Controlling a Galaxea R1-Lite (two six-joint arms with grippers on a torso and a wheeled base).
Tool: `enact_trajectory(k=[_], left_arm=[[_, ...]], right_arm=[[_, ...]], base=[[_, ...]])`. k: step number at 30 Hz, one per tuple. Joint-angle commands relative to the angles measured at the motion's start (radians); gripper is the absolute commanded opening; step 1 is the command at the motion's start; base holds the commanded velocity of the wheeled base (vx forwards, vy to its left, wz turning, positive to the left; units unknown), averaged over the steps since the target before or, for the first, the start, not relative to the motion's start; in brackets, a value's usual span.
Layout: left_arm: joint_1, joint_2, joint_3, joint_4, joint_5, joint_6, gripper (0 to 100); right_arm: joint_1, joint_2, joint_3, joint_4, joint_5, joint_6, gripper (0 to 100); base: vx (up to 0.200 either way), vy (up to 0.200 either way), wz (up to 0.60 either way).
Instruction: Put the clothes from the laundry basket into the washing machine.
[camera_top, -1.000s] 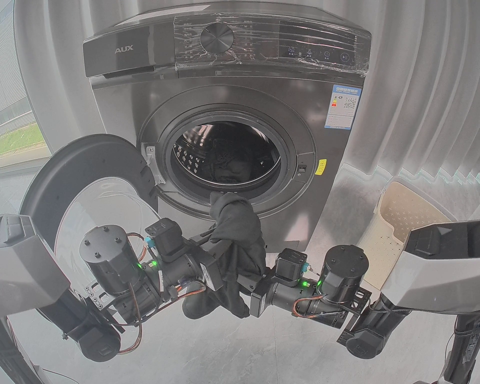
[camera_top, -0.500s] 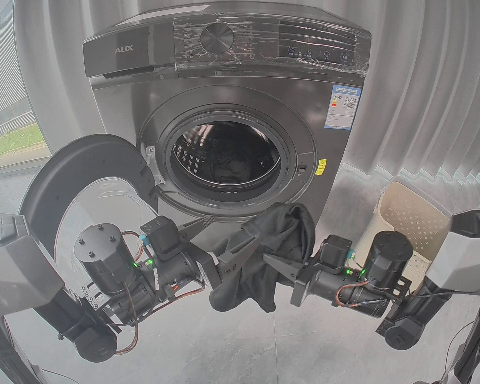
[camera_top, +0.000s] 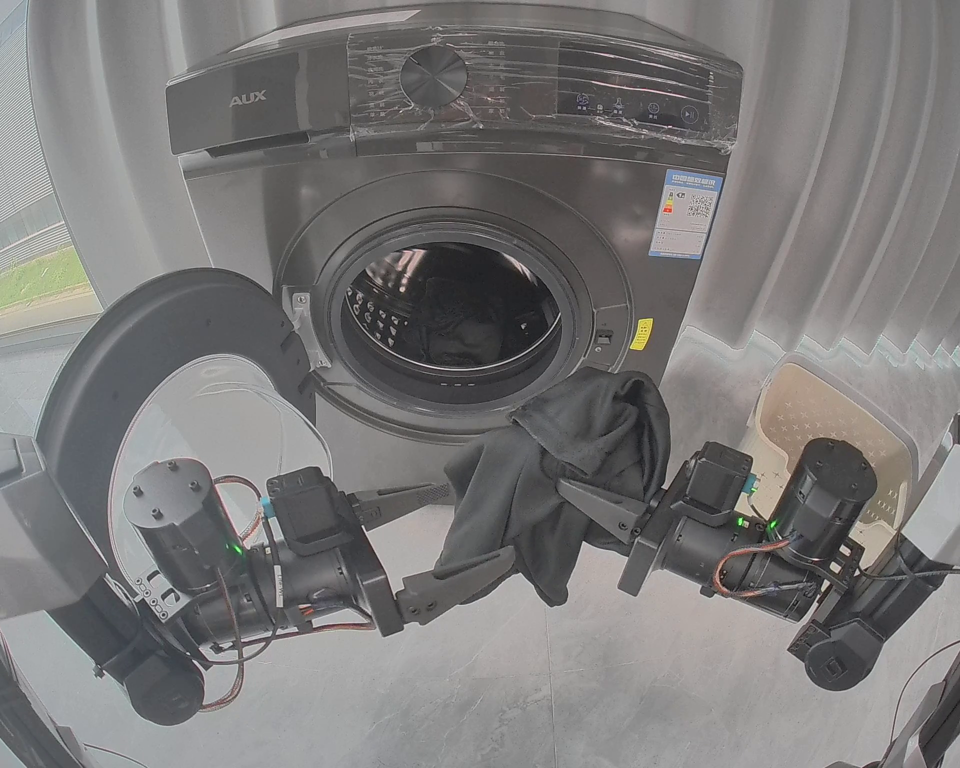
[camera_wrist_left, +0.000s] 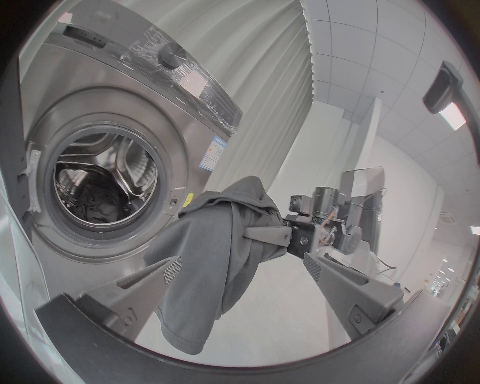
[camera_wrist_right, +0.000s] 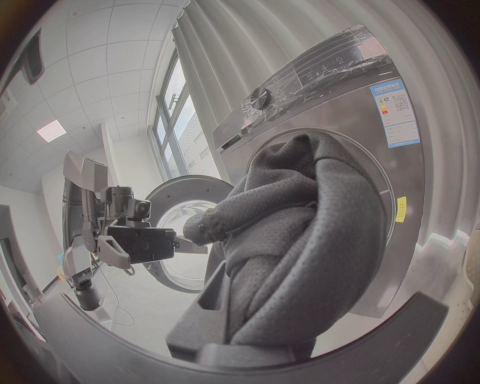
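Observation:
A dark grey garment hangs draped over my right gripper, which is shut on it, below and right of the washing machine's open drum. The cloth bunches over the gripper's fingers in the right wrist view. My left gripper is open just left of the hanging garment, with some of the cloth loose between its fingers. Dark clothes lie inside the drum. The beige laundry basket stands on the floor at the right.
The round door is swung open to the left of the drum, close behind my left arm. Grey curtains hang behind and to the right of the machine. Bare tiled floor lies in front.
My left gripper opened, let go of the garment and drew back to the left. My right gripper carried the garment away from the drum lip, to the right and slightly up.

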Motion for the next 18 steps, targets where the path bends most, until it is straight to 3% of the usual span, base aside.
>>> enact_trajectory(k=[1,5,6,7,9,14,18], left_arm=[[0.066,0.007,0.013,-0.004,-0.085,-0.003,100],[0.088,0.035,-0.03,-0.004,-0.113,0.015,100],[0.098,0.07,-0.053,-0.004,-0.111,0.047,100],[0.098,0.07,-0.053,-0.004,-0.111,0.047,100],[0.103,0.113,-0.088,-0.004,-0.11,0.075,100],[0.101,0.141,-0.133,-0.004,-0.099,0.08,100],[0.089,0.167,-0.167,-0.004,-0.062,0.092,100]], right_arm=[[0.011,-0.022,0.004,-0.001,0.002,0.016,0],[0.032,-0.022,0.002,-0.001,0.002,0.024,0],[0.052,-0.021,0.002,-0.001,0.002,0.035,0],[0.052,-0.021,0.002,-0.001,0.002,0.035,0],[0.08,-0.019,-0.004,-0.001,0.002,0.041,0],[0.102,-0.013,-0.005,-0.001,-0.001,0.041,0],[0.115,0.004,-0.01,-0.001,-0.003,0.042,0]], base=[[0.0,0.0,0.0],[0.0,0.0,0.0],[0.0,0.0,0.0],[0.0,0.0,0.0],[0.0,0.0,0.0],[0.0,0.0,0.0],[0.0,0.0,0.0]])
